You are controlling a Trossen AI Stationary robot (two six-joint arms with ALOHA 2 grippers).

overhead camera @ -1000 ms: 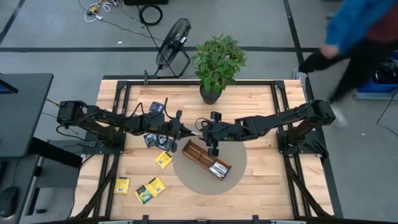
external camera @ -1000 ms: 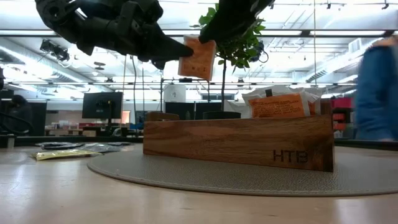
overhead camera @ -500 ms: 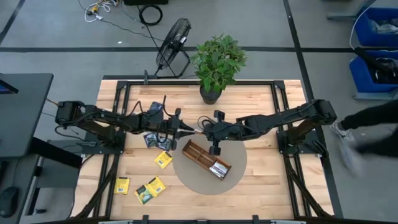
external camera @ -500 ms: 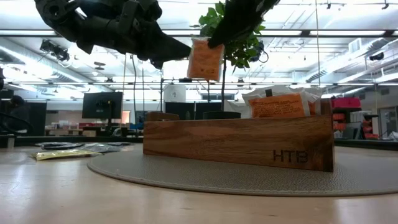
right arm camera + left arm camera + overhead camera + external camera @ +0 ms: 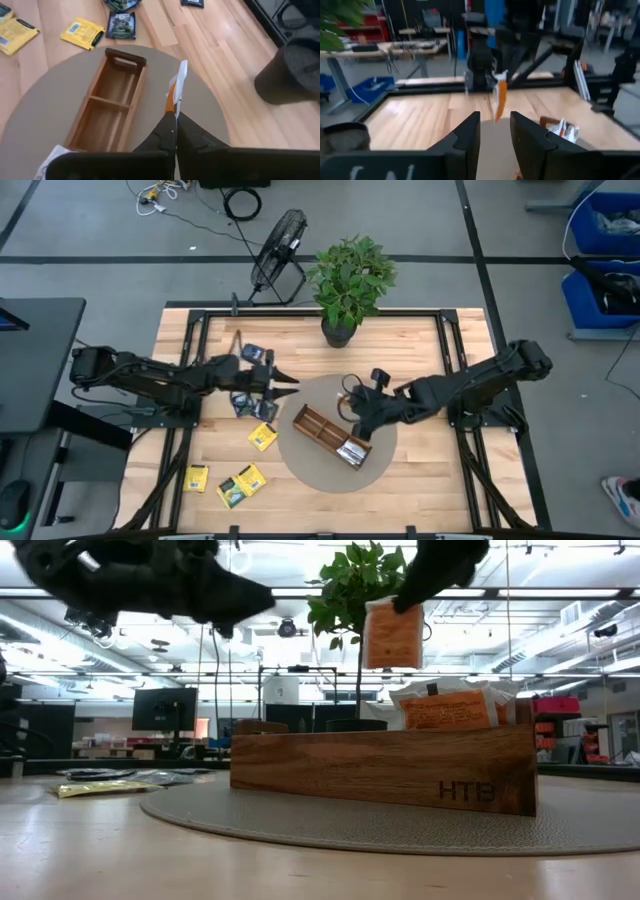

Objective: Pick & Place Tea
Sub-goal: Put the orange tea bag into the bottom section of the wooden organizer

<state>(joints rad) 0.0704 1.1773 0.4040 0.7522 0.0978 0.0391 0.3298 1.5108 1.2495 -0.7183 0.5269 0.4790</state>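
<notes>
right gripper (image 5: 172,125) pinching an orange sachet (image 5: 392,634) above the tray (image 5: 312,431); left gripper (image 5: 495,132) empty, slightly parted; several sachets left on the table

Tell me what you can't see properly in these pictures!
- Print on the orange sachet: too small in the low view, edge-on in both wrist views.
- Right gripper: its arm covers it from above.
- Sachets in the wooden tray: its wall hides their lower parts.
- Left gripper: blurred in the low view.

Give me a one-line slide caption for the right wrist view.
Right gripper shut on an orange-and-white tea sachet, held above the round mat beside the wooden tray.
</notes>
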